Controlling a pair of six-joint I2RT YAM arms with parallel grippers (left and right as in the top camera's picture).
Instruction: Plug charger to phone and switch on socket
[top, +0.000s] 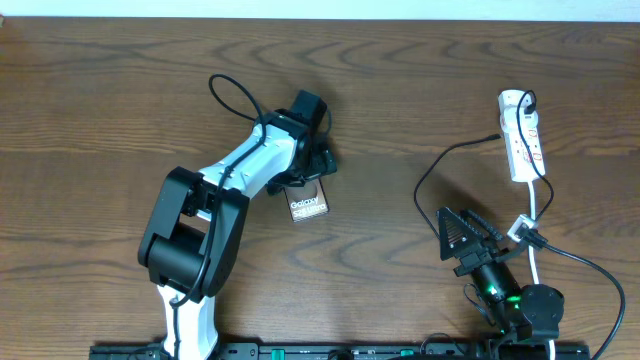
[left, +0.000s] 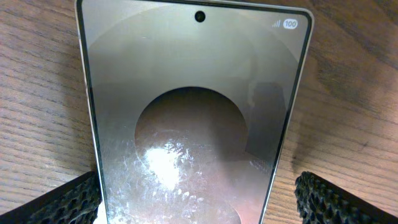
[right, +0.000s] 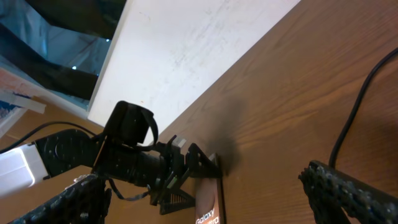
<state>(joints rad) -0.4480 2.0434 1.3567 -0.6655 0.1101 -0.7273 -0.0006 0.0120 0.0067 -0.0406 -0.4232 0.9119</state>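
The phone (left: 193, 112) lies flat between the spread left fingers (left: 62, 202).

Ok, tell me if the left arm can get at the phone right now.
Likely yes: the open left hand straddles the phone, a finger on each side, nothing on top of it.

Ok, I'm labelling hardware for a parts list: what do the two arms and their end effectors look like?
The left arm has white shells, bulky black joints and a thin black cable looping by its wrist. The right arm looks black, with a green light. The left end effector and right end effector are black, with knobbly textured fingers.
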